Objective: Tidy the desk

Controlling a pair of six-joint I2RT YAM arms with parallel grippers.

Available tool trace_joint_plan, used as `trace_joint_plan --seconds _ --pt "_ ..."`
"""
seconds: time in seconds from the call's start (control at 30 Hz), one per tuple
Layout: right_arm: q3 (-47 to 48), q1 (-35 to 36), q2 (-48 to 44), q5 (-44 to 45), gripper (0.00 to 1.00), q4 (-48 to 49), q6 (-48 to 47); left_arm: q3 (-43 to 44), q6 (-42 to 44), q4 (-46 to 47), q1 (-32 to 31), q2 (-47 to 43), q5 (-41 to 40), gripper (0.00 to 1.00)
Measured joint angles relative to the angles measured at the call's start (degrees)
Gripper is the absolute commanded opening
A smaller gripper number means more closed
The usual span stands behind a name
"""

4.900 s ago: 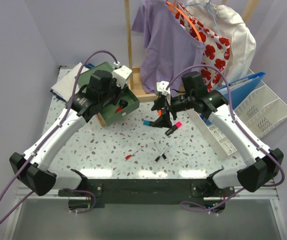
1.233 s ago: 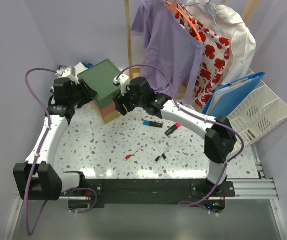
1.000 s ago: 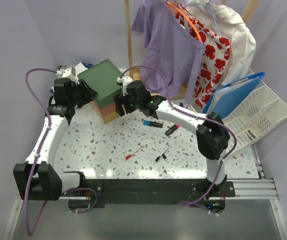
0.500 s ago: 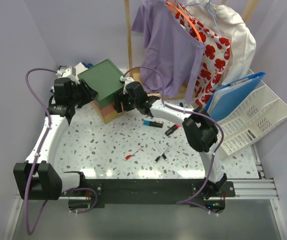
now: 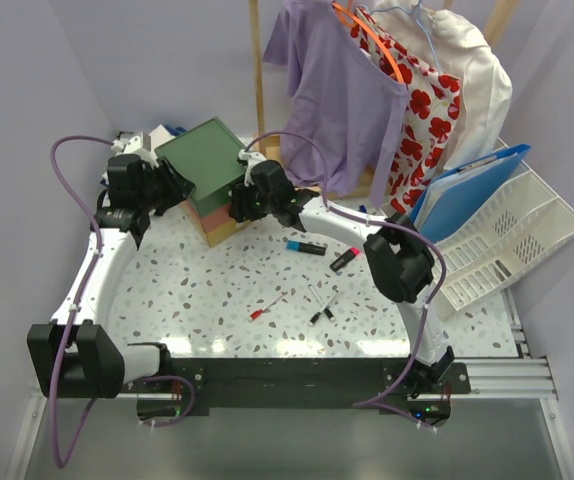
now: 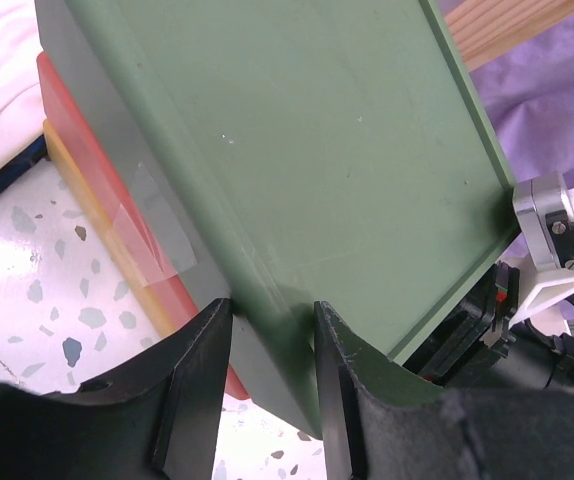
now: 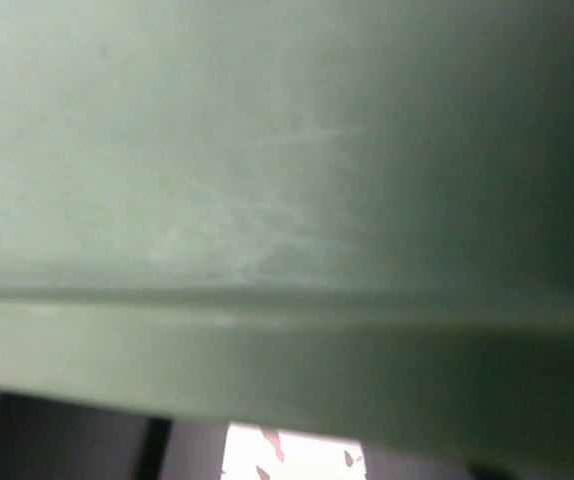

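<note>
At the back left of the large flat white terrazzo-speckled table (image 5: 197,290), a closed dark green plastic drawer box sits on a stack of red and yellow drawers (image 6: 72,125). The left arm's fingers (image 6: 195,385) rest against the left edge of this box. The right arm (image 5: 319,217) reaches to the drawers' front. Its wrist view shows mostly green plastic, and those fingers are partly open and closing. By estimate, the task is partly complete and the drawer step is in progress. Four groups of items remain loose at mid-table: a blue-capped black marker (image 5: 305,246), a pink-capped black marker (image 5: 345,260), a thin red pen (image 5: 266,307) and a pair of thin black pens (image 5: 320,303). A white slotted plastic file tray (image 5: 532,225) holding a blue folder (image 5: 467,195) stands at the right edge. Behind the table, a purple shirt (image 5: 332,90) and a red-flowered white garment (image 5: 422,95) hang from a wooden rack (image 5: 258,90) against lavender walls.
</note>
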Motion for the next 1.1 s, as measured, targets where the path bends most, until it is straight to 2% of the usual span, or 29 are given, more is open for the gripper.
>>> trace_joint_plan --seconds 0.13,0.23,0.27,0.37,0.6,0.8,1.1 --pt "0.0 -0.04 0.0 -1.4 0.27 0.46 0.52 0.02 -0.02 0.02 0.0 0.04 0.07 0.42" --pt "-0.13 -0.09 0.0 -2.27 0.22 0.85 0.7 0.02 -0.02 0.02 0.0 0.07 0.11 0.42" --pt "-0.24 -0.15 0.0 -2.49 0.17 1.03 0.74 0.09 -0.04 0.0 0.0 0.09 0.11 0.42" --pt "-1.14 -0.28 -0.11 -2.91 0.12 2.36 0.57 0.11 -0.07 -0.02 0.0 0.13 0.07 0.42" --pt "-7.61 -0.26 -3.5 -3.04 0.11 7.21 -0.09 0.13 -1.01 0.0 0.0 0.2 -0.15 0.42" --pt "-16.74 -0.26 -11.17 -3.65 0.11 8.48 -0.63 0.24 -1.7 0.02 0.0 0.46 -0.37 0.42" --pt "-27.32 -0.24 -19.41 -4.42 0.18 9.18 -0.66 0.26 -2.62 0.09 0.0 0.63 -0.55 0.42"
